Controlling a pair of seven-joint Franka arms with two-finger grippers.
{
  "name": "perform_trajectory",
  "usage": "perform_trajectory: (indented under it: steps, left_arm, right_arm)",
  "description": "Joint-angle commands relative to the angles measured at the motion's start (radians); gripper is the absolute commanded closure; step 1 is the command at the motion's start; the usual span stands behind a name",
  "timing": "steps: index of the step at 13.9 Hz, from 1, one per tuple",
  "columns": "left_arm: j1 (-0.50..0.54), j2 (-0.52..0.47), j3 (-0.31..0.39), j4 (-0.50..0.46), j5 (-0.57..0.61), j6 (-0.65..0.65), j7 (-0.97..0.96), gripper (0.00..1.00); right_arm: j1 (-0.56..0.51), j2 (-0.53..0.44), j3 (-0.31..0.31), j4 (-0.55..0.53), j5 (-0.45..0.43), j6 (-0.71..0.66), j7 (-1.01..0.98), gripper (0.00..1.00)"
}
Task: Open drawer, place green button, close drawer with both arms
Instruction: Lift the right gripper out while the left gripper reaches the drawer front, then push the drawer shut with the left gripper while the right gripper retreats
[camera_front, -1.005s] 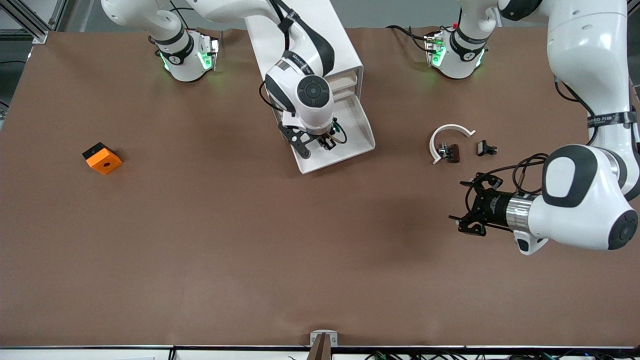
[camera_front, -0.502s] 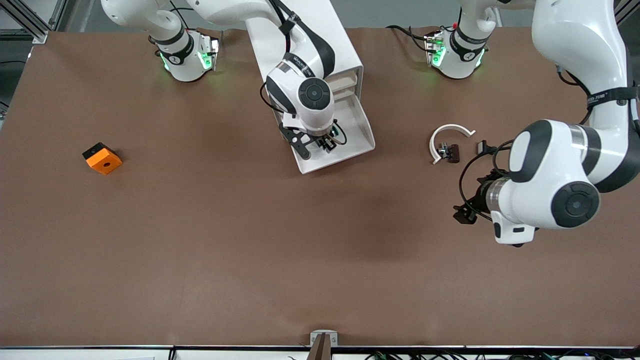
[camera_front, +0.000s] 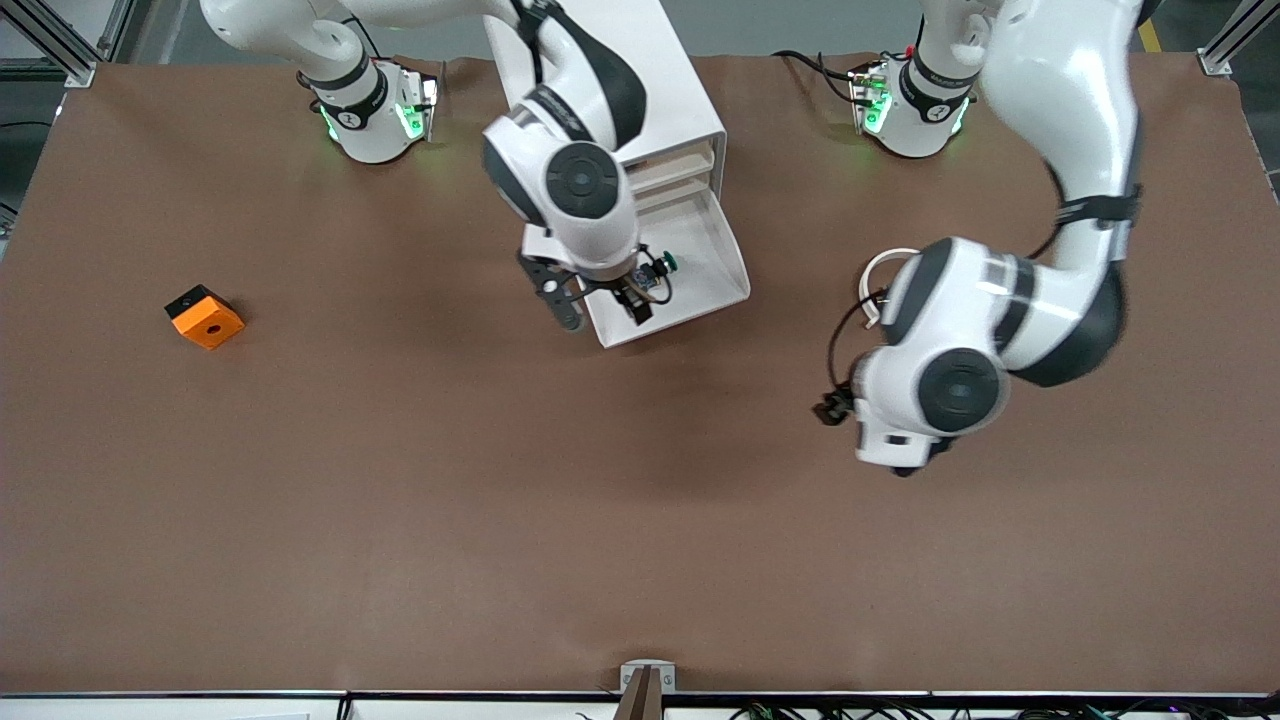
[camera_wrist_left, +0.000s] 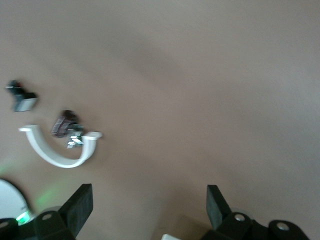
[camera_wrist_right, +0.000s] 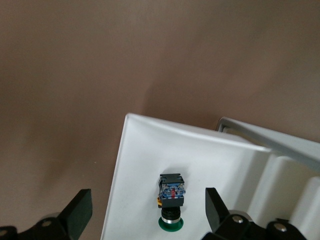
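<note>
On the tabletop (camera_front: 400, 500), the orange cube (camera_front: 204, 317) lies toward the right arm's end. The right gripper (camera_front: 600, 305) hovers over the front edge of the pulled-out drawer (camera_front: 700, 240), fingers (camera_wrist_right: 77, 210) spread and empty. The button (camera_front: 655, 268) lies in the drawer; the right wrist view shows its blue base, which the front view barely resolves. The left gripper (camera_wrist_left: 147, 210) hangs over bare tabletop, fingers spread. The left wrist view alone shows the brown part (camera_wrist_left: 63, 123) inside the white arc (camera_wrist_left: 60, 152).
</note>
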Motion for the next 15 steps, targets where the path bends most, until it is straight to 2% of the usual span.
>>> perform_trajectory:
  steps: [1, 2, 4, 7, 10, 12, 15]
  left_arm:
    - [-0.030, -0.029, -0.025, -0.105, 0.024, 0.106, 0.019, 0.00]
    - [-0.029, -0.034, -0.065, -0.145, 0.024, 0.159, 0.020, 0.00]
    - [-0.029, -0.046, -0.102, -0.218, 0.024, 0.250, 0.020, 0.00]
    - [-0.029, -0.048, -0.157, -0.332, 0.026, 0.380, 0.020, 0.00]
    - [-0.049, -0.023, -0.199, -0.343, 0.026, 0.411, 0.040, 0.00]
    - [-0.061, -0.005, -0.226, -0.348, 0.024, 0.410, 0.081, 0.00]
    - [-0.084, 0.017, -0.245, -0.368, 0.024, 0.405, 0.085, 0.00]
  right_arm:
    - [-0.108, -0.074, 0.011, 0.026, 0.005, -0.118, -0.186, 0.00]
    - [-0.157, -0.109, 0.011, 0.020, 0.003, -0.158, -0.286, 0.00]
    - [-0.268, -0.173, 0.012, 0.012, -0.012, -0.245, -0.525, 0.00]
    - [-0.389, -0.271, 0.011, -0.047, -0.023, -0.287, -0.837, 0.00]
    - [-0.489, -0.362, 0.012, -0.133, -0.096, -0.278, -1.110, 0.00]
    - [-0.565, -0.394, 0.012, -0.146, -0.106, -0.281, -1.273, 0.00]
    - [-0.639, -0.422, 0.011, -0.152, -0.116, -0.285, -1.391, 0.00]
